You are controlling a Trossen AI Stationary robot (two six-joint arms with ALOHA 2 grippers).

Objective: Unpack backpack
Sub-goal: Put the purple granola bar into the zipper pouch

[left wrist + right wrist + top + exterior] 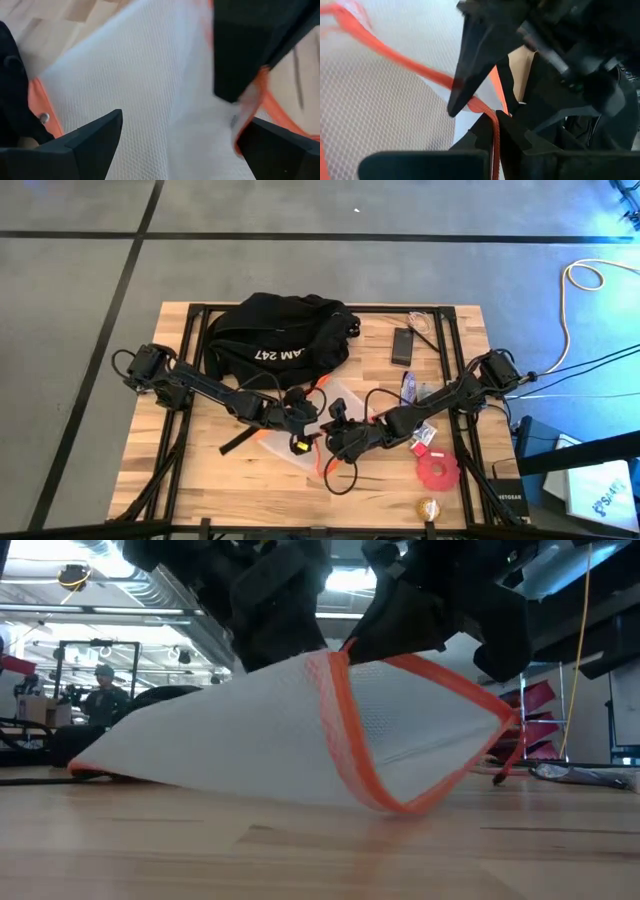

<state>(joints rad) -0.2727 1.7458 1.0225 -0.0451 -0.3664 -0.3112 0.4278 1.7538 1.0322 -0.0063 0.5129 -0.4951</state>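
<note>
High: backpack [283, 330] lies at the counter's [200, 470] far edge. A phone [403, 345], red disc [437, 471] and small packets are already out on the counter; whether more is inside, can't tell.

Low: white mesh pouch [300, 740] with orange trim lifted at one end.

Left wrist: left gripper [180, 142] spread wide over the mesh, holding nothing.

Right wrist: right gripper [492, 125] clamped on the pouch's orange trim [405, 62]. Judging by this, unpacking is partway.

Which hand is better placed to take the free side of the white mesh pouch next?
Left, probably. The right hand is shut on the orange trim of the white mesh pouch and lifts that edge. The left hand is open, with the mesh between its fingers, so it could close there.
</note>
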